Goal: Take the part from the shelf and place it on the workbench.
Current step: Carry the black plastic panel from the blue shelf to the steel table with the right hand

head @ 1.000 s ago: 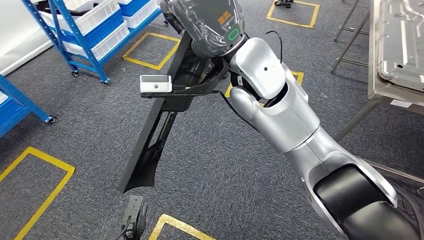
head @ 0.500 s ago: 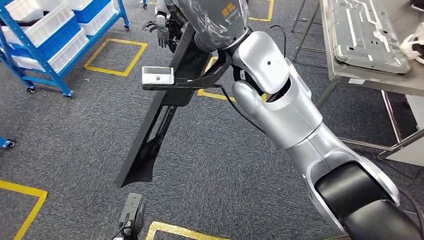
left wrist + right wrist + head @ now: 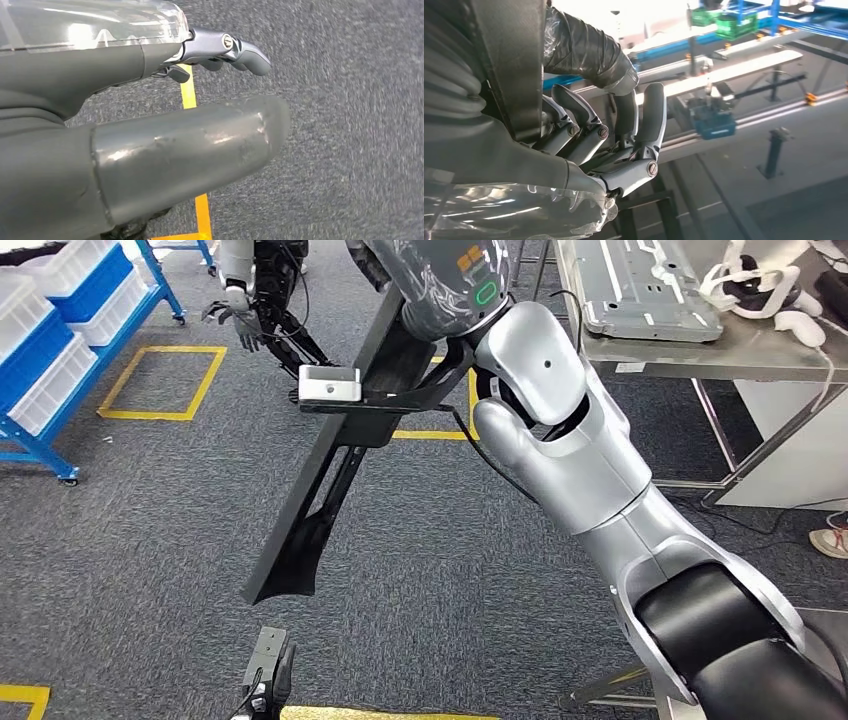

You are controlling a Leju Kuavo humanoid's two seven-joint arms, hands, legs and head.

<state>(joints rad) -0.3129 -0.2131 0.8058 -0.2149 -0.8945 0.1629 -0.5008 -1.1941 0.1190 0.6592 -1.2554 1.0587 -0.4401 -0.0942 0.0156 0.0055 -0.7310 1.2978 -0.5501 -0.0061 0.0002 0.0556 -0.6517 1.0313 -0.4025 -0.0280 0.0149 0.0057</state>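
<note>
Beneath right hand (image 3: 599, 145): long black plastic trim part (image 3: 320, 490), fingers gripping upper end, long axis slanting floorward; steel worktop (image 3: 700, 348) right; left hand (image 3: 150, 135) empty, fingers apart

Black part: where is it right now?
Head view: the black part is in the right hand, hanging slantwise over the grey carpet, left of the workbench and not yet on it.

Blue rack (image 3: 45, 360) with white bins, yellow floor tape (image 3: 160, 382), possibly another robot (image 3: 250, 290).
</note>
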